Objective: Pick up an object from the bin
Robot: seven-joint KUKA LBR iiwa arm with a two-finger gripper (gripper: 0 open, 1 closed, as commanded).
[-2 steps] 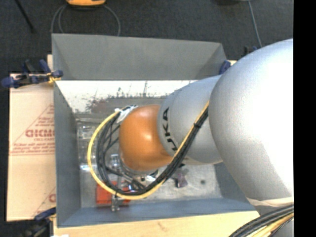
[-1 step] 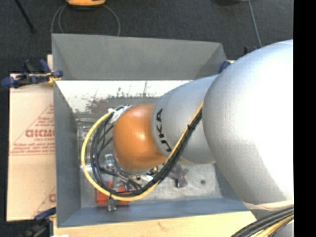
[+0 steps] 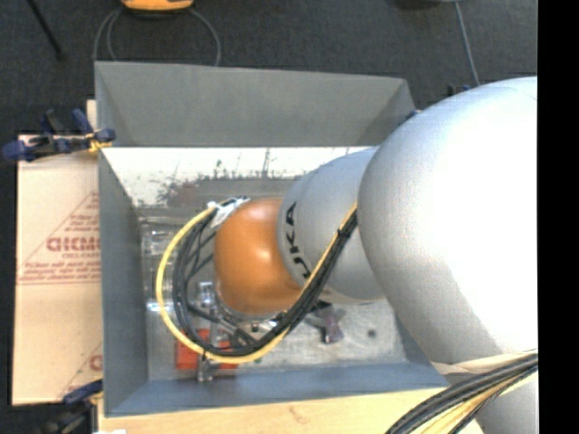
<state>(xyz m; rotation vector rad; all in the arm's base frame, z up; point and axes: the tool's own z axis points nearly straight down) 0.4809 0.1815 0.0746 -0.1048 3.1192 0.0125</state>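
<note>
My gripper [image 3: 210, 310] is low in the front left part of the bin, mostly hidden under the arm's orange cover and a loop of cables. Right below it lies a red-orange flat thing [image 3: 190, 357] by the bin's front wall, partly covered by the gripper. A clear plastic thing [image 3: 156, 247] lies left of the gripper, along the left wall. To the gripper's right, a small grey-purple thing [image 3: 331, 325] rests on the bin floor.
The thick silver arm comes in from the right and covers the right half and middle of the bin. The bin's walls stand close to the gripper at the left and front.
</note>
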